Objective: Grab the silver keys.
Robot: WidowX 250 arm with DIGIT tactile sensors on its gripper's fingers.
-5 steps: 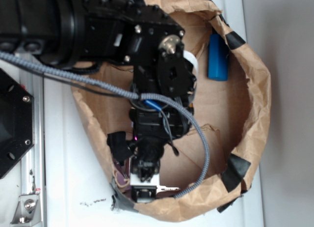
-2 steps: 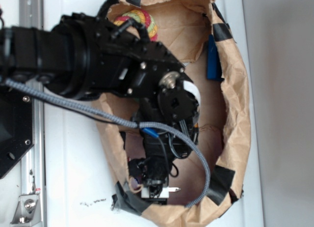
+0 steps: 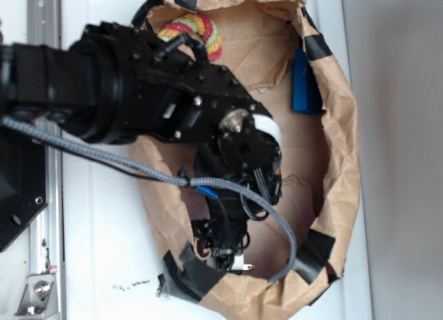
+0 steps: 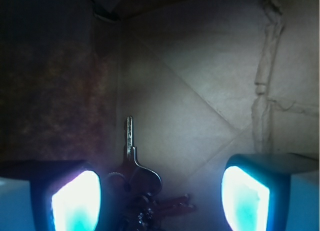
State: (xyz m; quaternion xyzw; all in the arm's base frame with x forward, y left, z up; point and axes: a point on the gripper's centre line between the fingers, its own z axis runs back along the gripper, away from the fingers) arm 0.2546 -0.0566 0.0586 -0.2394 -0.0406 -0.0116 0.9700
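Hanging low inside the brown paper bag (image 3: 346,161), the gripper (image 4: 160,191) had its fingers (image 4: 75,201) spread wide and grasping nothing. In the wrist view the silver keys (image 4: 135,178) lay on the bag's creased paper floor between the two glowing pads, closer to the left-hand one in that picture. One long blade pointed away from the camera, while the ring and the other keys were bunched in shadow at the bottom edge.

The keys looked light, thin and rigid, a loose cluster that would likely shift and splay when pushed. Bare metal on paper would probably slide rather than stay put, and a single flat blade offers little to pinch. The better hold seemed to be the thick knot where the heads meet the ring, so that closing would gather several pieces at once.

From the exterior view the arm hid nearly all of the bunch; only a small pale glint showed at the fingertips near the taped rim. A blue bar (image 3: 305,84) and a coloured rope ball (image 3: 197,30) lay well apart, further up the bag.
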